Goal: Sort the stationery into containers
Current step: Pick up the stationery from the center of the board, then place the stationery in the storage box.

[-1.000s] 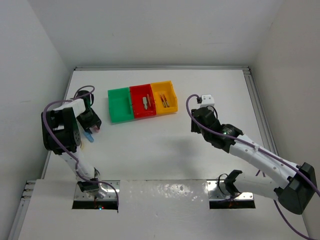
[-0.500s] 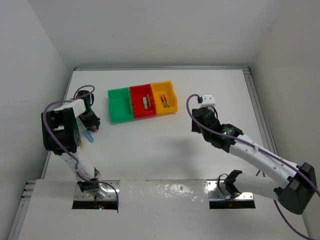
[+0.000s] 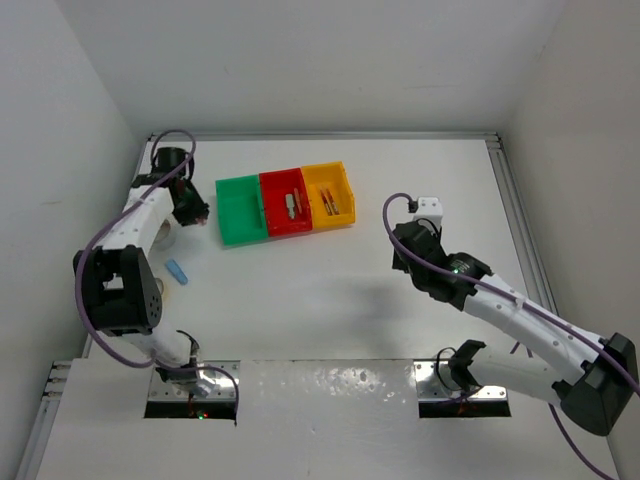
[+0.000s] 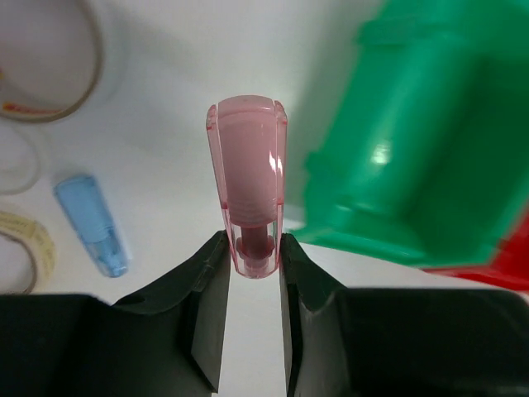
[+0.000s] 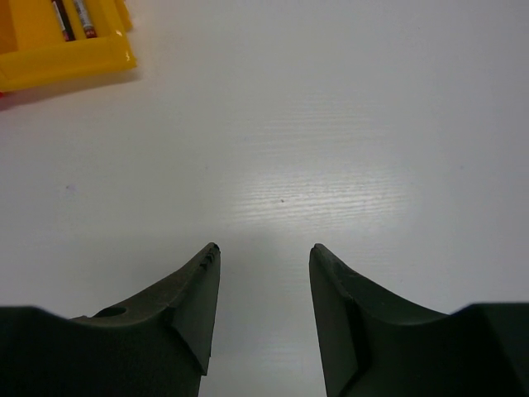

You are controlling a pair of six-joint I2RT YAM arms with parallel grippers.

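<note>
My left gripper (image 3: 193,212) is shut on a short pink translucent stick (image 4: 246,174) and holds it above the table, just left of the green bin (image 3: 238,210), which also shows in the left wrist view (image 4: 421,149). The red bin (image 3: 287,203) holds a small item, and the yellow bin (image 3: 330,195) holds thin red-orange pens (image 5: 73,21). A bluish stubby stick (image 3: 176,271) lies on the table and also shows in the left wrist view (image 4: 91,222). A clear tape roll (image 4: 89,78) lies beyond it. My right gripper (image 3: 402,258) is open and empty over bare table (image 5: 264,252).
The three bins stand joined in a row at the table's middle back. A corner of the yellow bin (image 5: 66,58) shows at the upper left of the right wrist view. A second tape ring (image 4: 37,240) lies at the far left. Walls close the left, back and right sides.
My left gripper has moved away from the bluish stick toward the back, up beside the green bin, with the pink stick in it. My right arm has shifted slightly right and nearer.
</note>
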